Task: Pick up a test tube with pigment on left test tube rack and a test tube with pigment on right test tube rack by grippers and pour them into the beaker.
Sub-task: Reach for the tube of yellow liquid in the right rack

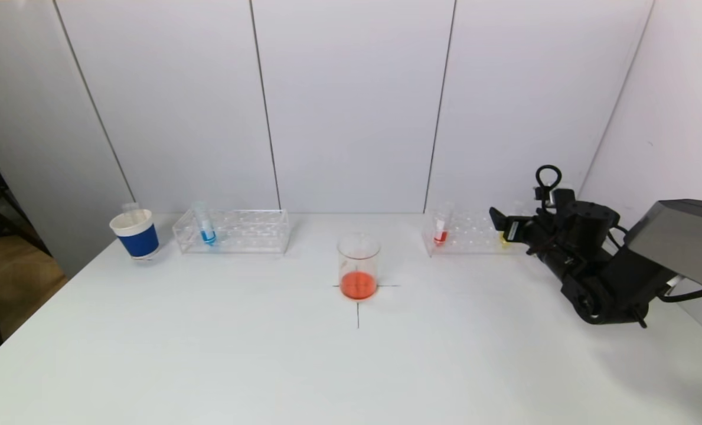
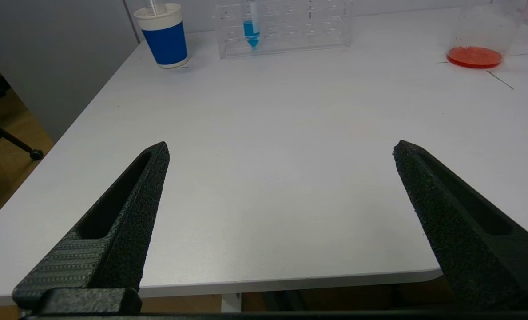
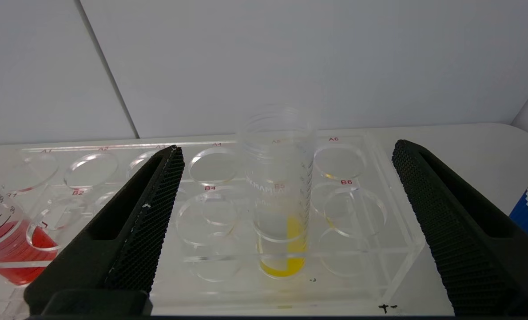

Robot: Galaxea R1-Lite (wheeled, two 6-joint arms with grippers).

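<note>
1 upright yellow-pigment tube (image 3: pixel 278 209) — right hand (image 3: pixel 286 153) spread.

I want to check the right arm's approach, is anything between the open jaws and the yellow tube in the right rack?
Nothing visible. The right gripper is open and lined up on the yellow tube, which stands upright in the right rack. The holes beside it are empty; the red tube sits at the rack's far end.

Beaker (image 1: pixel 358 267): clear, upright, orange-red liquid at its base, table centre. Blue-pigment tube (image 1: pixel 205 227) upright in left rack (image 1: pixel 232 231), 10 o'clock of beaker. Red tube (image 1: pixel 440 231) and yellow tube (image 3: pixel 279 195) upright in right rack (image 1: pixel 466 233), 2 o'clock.
</note>
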